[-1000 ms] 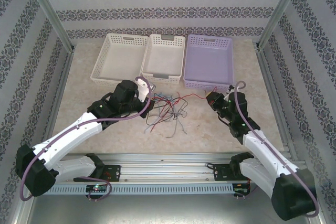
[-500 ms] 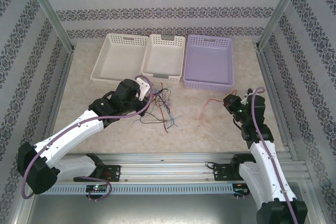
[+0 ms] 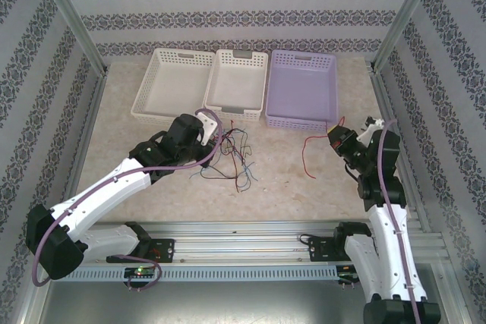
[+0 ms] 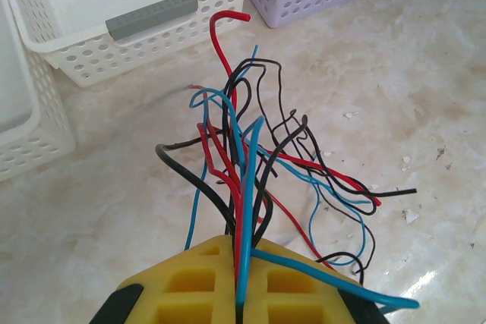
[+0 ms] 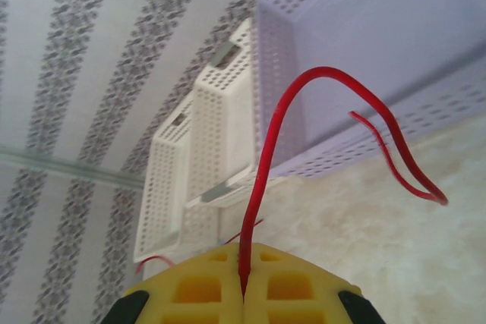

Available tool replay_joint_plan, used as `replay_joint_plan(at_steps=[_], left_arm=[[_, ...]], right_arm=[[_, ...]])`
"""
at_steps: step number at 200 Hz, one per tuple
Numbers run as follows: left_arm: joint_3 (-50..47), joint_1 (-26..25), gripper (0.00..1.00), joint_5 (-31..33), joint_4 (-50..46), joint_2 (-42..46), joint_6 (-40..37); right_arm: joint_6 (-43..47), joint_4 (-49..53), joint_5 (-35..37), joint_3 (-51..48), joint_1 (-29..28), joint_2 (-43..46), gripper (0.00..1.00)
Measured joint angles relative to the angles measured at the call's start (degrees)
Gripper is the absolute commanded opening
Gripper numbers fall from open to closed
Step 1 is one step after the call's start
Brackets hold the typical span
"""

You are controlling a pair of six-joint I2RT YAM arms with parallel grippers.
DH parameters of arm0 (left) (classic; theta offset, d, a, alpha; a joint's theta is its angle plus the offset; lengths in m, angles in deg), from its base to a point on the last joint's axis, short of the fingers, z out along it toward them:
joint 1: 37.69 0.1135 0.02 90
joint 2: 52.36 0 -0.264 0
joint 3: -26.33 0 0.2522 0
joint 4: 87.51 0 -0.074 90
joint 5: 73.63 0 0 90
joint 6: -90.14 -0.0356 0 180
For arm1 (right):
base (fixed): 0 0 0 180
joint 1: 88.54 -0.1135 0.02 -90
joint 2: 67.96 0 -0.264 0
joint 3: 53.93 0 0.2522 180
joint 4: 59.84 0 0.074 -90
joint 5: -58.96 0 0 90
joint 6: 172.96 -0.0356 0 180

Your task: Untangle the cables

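Observation:
A tangle of thin red, blue and black cables (image 3: 234,155) lies on the table in front of the middle basket. My left gripper (image 3: 206,140) is shut on one end of the bunch; in the left wrist view the cables (image 4: 250,157) fan out from between its yellow pads (image 4: 197,286). My right gripper (image 3: 334,138) is at the right, lifted and tilted, shut on a single red cable (image 3: 307,155) that hangs free of the bunch. The right wrist view has this red cable (image 5: 267,165) rising from the closed pads (image 5: 288,290) and curling over.
Three baskets stand at the back: white (image 3: 156,108), white with grey handles (image 3: 220,111) and lilac (image 3: 334,123). Patterned walls and metal posts enclose the table. Bare marble table (image 3: 273,180) lies between the bunch and the red cable.
My right gripper has pulled the red cable rightward out of the bunch and lifted towards the lilac basket's corner. The bunch has drawn closer to the left gripper.

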State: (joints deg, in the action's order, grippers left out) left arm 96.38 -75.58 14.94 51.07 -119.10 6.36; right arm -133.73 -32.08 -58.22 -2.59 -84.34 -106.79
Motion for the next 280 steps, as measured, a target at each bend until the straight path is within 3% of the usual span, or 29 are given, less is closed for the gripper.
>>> replay_joint_plan(at_steps=[51,102,162,247,280], left_arm=[[-0.83,0.00,0.00,0.02,0.70,3.98,-0.02],[-2.27,0.00,0.00,1.11,2.86,8.20,-0.09],[-2.29,-0.02,0.00,1.55,3.06,7.80,-1.03],[-2.29,-0.13,0.00,1.53,3.04,7.69,-1.57],[-2.29,-0.37,0.00,1.51,3.06,7.67,-1.73]], right_arm=[[4.50,1.40,-0.83,10.71,-10.60,-6.64,0.00],[8.81,2.89,-0.09,21.22,-18.84,-20.41,0.00],[10.27,3.80,-0.50,37.48,-22.49,-39.87,0.00],[10.27,8.61,-4.46,68.61,-22.49,-73.72,0.00],[10.32,12.00,-5.07,76.89,-22.49,-82.75,0.00]])
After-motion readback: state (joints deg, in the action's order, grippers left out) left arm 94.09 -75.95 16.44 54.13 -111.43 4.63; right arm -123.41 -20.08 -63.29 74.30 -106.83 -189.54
